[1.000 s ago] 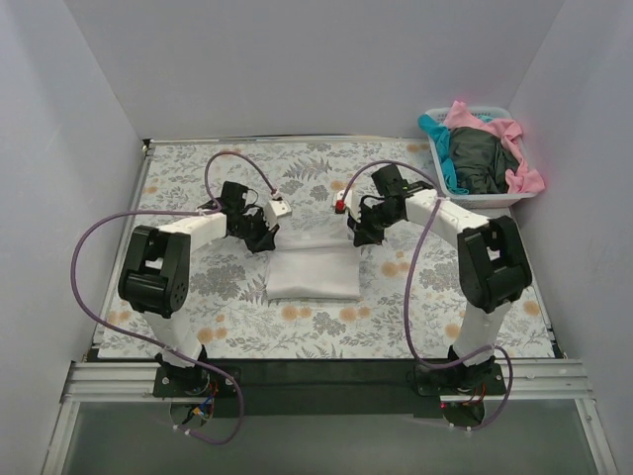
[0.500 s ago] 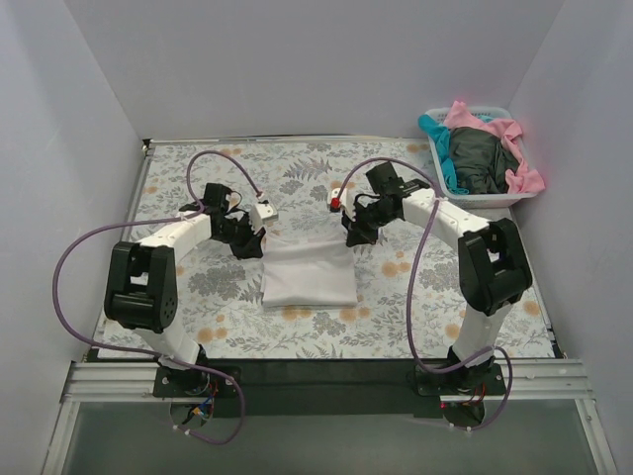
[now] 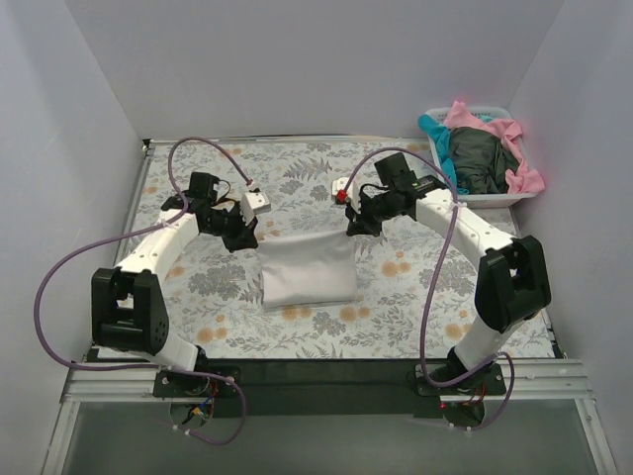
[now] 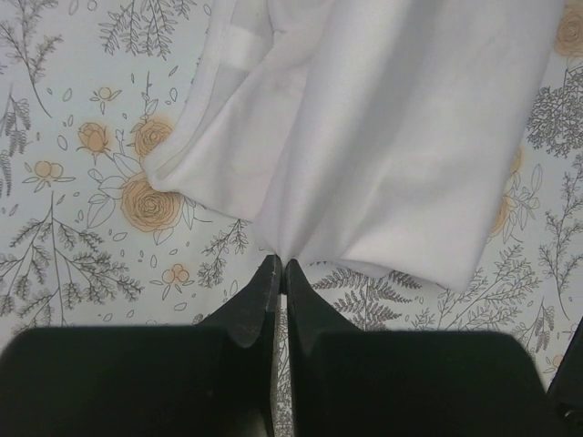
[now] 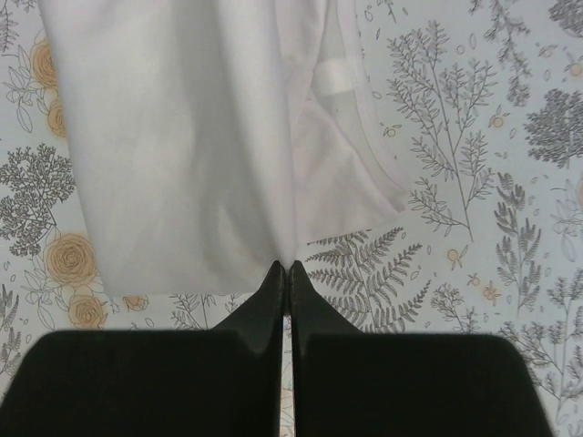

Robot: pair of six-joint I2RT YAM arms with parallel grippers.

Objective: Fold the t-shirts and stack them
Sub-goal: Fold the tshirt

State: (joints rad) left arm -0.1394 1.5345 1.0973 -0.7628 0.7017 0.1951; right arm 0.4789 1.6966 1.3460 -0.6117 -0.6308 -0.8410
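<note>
Two pinches carry this fold, so I judge evenness to be what matters most: both arms should travel at the same height and pace, with the cloth taut enough between them that the doubled edge does not sag or skew, and neither should let go until the edge lies squarely over the layer beneath. The left gripper (image 3: 240, 230) is clenched on the far-left corner of the white t-shirt (image 3: 307, 269). In its wrist view the cloth gathers to a peak right at the closed fingertips. The right gripper (image 3: 353, 223) is clamped the same way on the far-right corner. From each tool the shirt spreads away as a smooth, roughly rectangular bundle, with a hem band showing on its outer side. Under the shirt lies the fern-and-flower printed sheet (image 3: 415, 297). Well apart from the shirt, off to its far right, the white plastic basket (image 3: 473, 201) holds the remaining shirts (image 3: 480, 158), pink, teal and dark, not yet folded.
</note>
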